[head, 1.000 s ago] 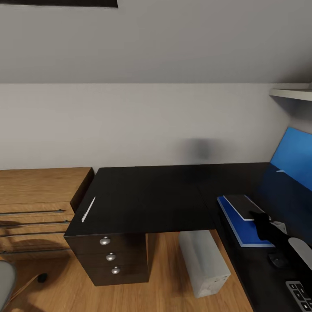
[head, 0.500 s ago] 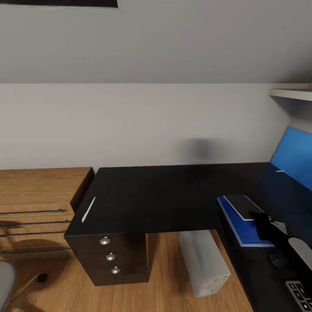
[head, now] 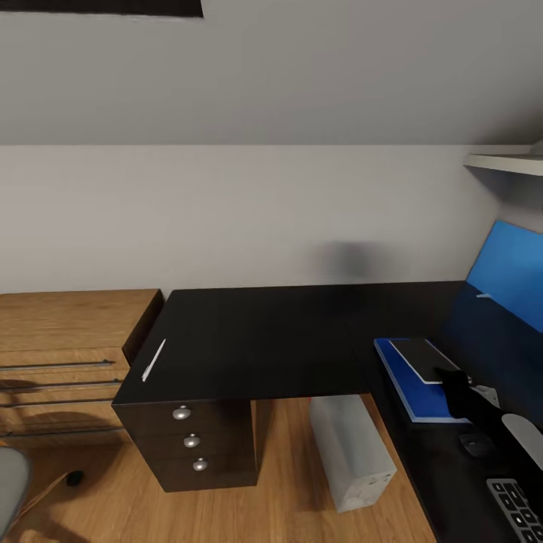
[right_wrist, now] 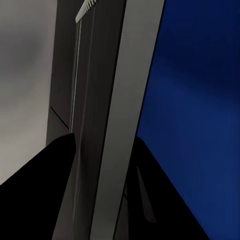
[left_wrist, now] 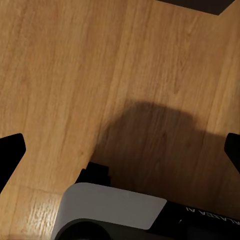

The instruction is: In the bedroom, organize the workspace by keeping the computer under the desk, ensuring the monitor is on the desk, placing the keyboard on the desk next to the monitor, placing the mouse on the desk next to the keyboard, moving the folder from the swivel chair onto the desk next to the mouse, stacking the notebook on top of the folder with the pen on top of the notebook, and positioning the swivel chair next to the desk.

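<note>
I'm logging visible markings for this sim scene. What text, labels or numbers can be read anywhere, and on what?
"GALAXEA AI", probably: pale upside-down lettering, cut off by the frame edge, on the black arm housing in the left wrist view.
Keyboard key legends: pale marks, too small to read.
Nothing else carries text.

The keyboard (head: pixel 516 507) and swivel chair (head: pixel 10 483) are cut off by the head view's edges

Black pincer fingers (left_wrist: pixel 11 150) — white-grey wrist housing (left_wrist: pixel 107 207), pale lettering.
</note>
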